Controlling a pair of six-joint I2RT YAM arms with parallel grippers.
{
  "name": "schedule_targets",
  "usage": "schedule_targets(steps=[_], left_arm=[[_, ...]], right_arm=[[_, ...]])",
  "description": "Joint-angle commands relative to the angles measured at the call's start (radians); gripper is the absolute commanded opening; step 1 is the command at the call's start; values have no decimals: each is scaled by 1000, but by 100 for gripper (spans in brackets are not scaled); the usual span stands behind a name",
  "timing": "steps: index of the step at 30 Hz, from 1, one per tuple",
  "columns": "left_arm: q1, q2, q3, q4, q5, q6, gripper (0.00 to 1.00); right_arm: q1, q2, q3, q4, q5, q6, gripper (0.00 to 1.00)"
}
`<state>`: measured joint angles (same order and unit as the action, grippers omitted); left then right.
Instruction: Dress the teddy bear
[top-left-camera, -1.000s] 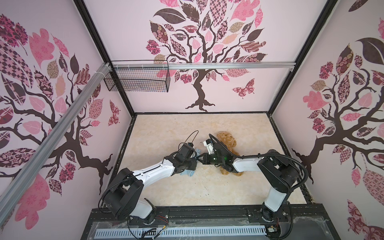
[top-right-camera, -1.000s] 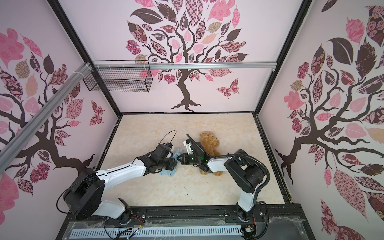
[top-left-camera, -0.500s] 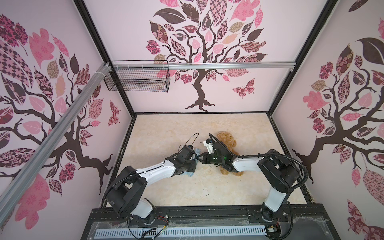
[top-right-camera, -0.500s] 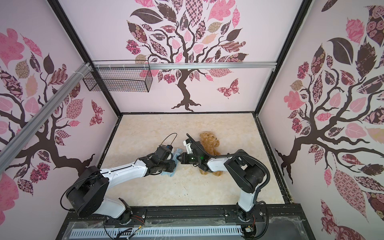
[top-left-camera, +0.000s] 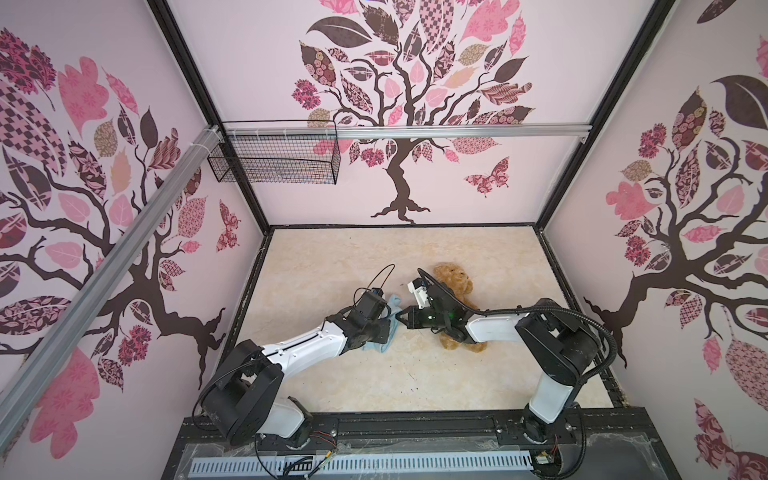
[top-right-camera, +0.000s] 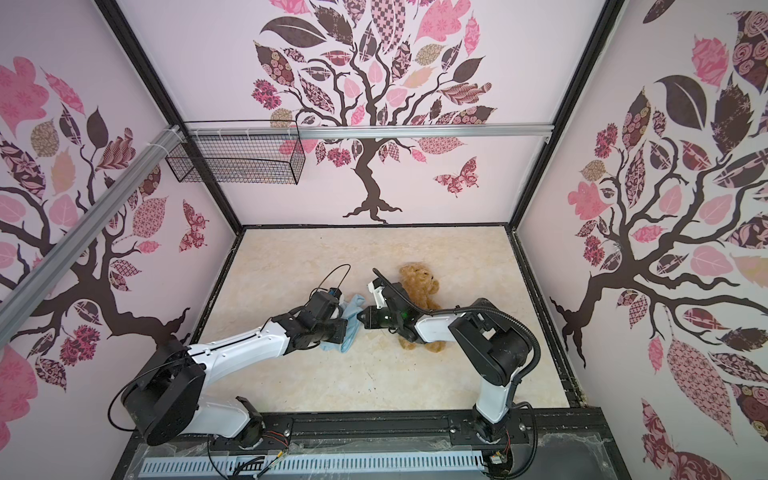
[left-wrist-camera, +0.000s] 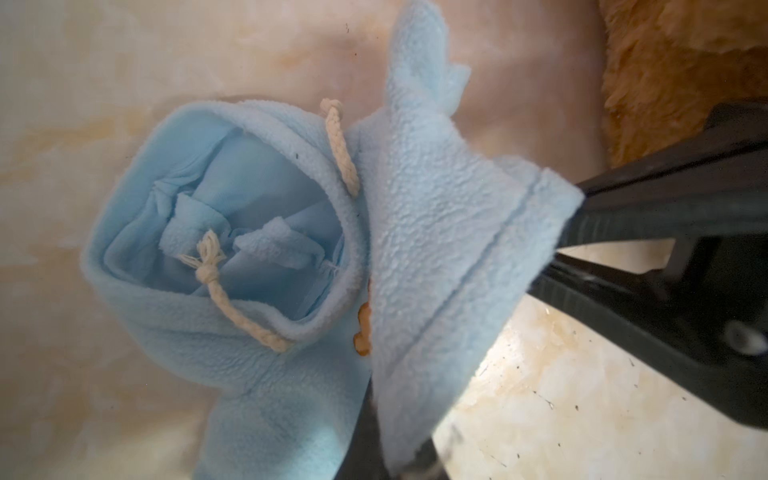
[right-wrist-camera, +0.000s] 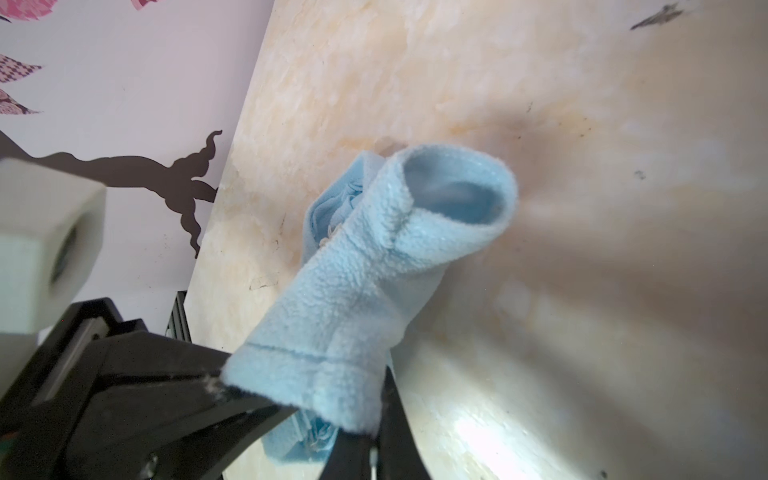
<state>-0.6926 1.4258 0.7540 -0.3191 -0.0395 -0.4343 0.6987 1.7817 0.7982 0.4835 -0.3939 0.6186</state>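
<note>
The teddy bear (top-left-camera: 455, 286) (top-right-camera: 419, 286), golden-brown, lies on the table behind my right arm; its fur shows in the left wrist view (left-wrist-camera: 665, 62). Between the two grippers hangs the light-blue shirt (top-left-camera: 392, 301) (top-right-camera: 353, 320) (left-wrist-camera: 436, 249) (right-wrist-camera: 365, 291), a fleece hoodie with a cream drawstring. My left gripper (top-left-camera: 388, 332) (top-right-camera: 343, 328) (left-wrist-camera: 390, 453) is shut on the shirt's lower edge. Facing it, my right gripper (top-left-camera: 401, 318) (top-right-camera: 362, 322) (right-wrist-camera: 361, 436) pinches the hem, its jaws close together. The hood lies open toward the left wrist camera.
A black wire basket (top-left-camera: 274, 160) (top-right-camera: 237, 162) hangs on the back wall's rail at the left. Papered walls close the table on three sides, and a black rail (top-left-camera: 415, 428) runs along the front edge.
My left gripper has closed on the shirt and shifted slightly toward the front. The right gripper and the bear have stayed where they were.
</note>
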Motion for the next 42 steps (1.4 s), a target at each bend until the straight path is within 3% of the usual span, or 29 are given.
schedule_targets(steps=[1, 5, 11, 16, 17, 19, 21, 25, 34, 42], left_arm=[[11, 6, 72, -56, -19, 26, 0], [52, 10, 105, -94, 30, 18, 0], [138, 1, 120, -85, 168, -31, 0], [143, 15, 167, -120, 207, -57, 0], [143, 18, 169, -121, 215, -67, 0], [143, 24, 175, -120, 222, -78, 0], [143, 32, 181, -124, 229, -79, 0], [143, 47, 186, -126, 257, -66, 0], [143, 46, 184, -117, 287, -58, 0], [143, 35, 178, -119, 282, -49, 0]], right_arm=[[-4, -51, 18, -79, 4, -73, 16], [-5, -140, 24, -166, -25, -114, 35], [-21, -375, -15, -307, 30, -170, 53], [-166, -528, -17, -485, 157, -219, 68], [-216, -544, -25, -504, 173, -223, 82], [-323, -556, -38, -529, 186, -226, 98], [-402, -547, -43, -537, 214, -233, 100], [-421, -434, 19, -555, 335, -249, 100], [-421, -180, 139, -462, 321, -126, 100], [-421, -47, 227, -470, 273, -78, 100]])
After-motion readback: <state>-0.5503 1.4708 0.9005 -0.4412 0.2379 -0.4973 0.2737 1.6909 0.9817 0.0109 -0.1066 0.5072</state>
